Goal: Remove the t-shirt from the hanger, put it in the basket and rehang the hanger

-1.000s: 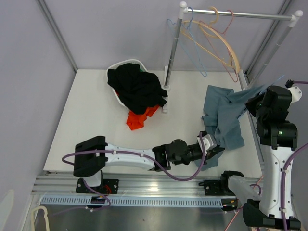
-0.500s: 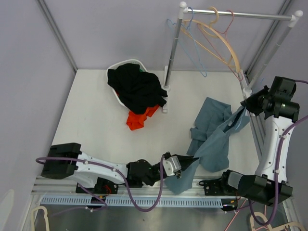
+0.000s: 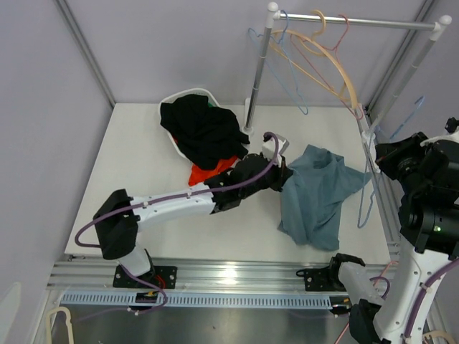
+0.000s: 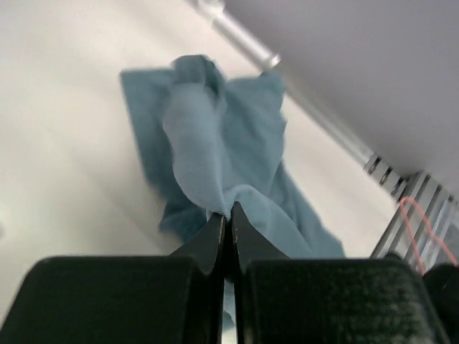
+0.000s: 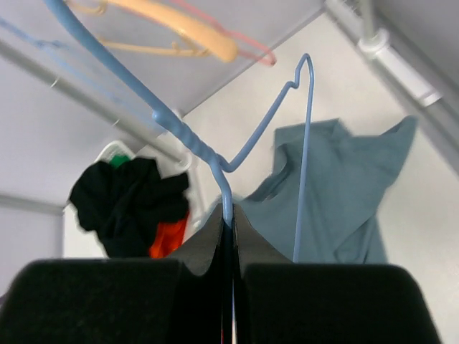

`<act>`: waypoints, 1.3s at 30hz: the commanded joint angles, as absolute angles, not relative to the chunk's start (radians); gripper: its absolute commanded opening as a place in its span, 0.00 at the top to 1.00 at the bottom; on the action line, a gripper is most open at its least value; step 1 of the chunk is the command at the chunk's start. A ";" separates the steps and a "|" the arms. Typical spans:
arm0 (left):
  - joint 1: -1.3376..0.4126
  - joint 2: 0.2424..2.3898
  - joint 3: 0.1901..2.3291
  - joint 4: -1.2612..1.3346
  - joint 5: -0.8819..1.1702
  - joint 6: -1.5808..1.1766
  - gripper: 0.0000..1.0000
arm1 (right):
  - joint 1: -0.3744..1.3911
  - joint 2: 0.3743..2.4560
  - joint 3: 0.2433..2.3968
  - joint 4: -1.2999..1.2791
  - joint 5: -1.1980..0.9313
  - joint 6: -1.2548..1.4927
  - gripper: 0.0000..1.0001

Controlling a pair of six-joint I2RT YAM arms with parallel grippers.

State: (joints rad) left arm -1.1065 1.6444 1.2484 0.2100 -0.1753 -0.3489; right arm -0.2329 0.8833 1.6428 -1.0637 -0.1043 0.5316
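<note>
T-shirt [image 3: 315, 193] now off hanger [image 5: 190, 140], on table [image 3: 143, 165]

White basket [image 3: 188, 92] at the far left of the table [image 3: 143, 193], heaped with black clothing [image 3: 204, 132]. Orange garment [image 3: 203, 177] spills over its near rim onto the table. Green scrap [image 5: 118, 158] at the basket's back, possibly another garment. Metal rack [image 3: 259, 72] just right of the basket. Tan, pink and blue spare hangers [image 3: 343, 70] on its top bar.

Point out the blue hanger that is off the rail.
The bare blue hanger pinched in the right gripper; other hangers hang on the rail.
</note>
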 commanded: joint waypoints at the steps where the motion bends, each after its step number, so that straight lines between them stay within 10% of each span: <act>1: -1.048 1.482 1.284 -0.042 -0.120 -0.434 1.00 | -0.232 0.960 1.621 -0.933 0.057 0.453 1.00; 14: -0.638 1.728 2.538 -0.474 0.048 -0.291 0.99 | -0.304 1.472 2.029 -0.796 -0.380 0.288 1.00; 25: -0.272 1.795 2.522 -0.015 0.117 -0.411 0.99 | -0.310 1.523 2.070 -0.635 -1.008 0.347 1.00; 39: -0.245 1.919 2.568 0.144 0.083 -0.342 0.99 | -0.337 1.575 2.120 -0.691 -0.621 0.353 1.00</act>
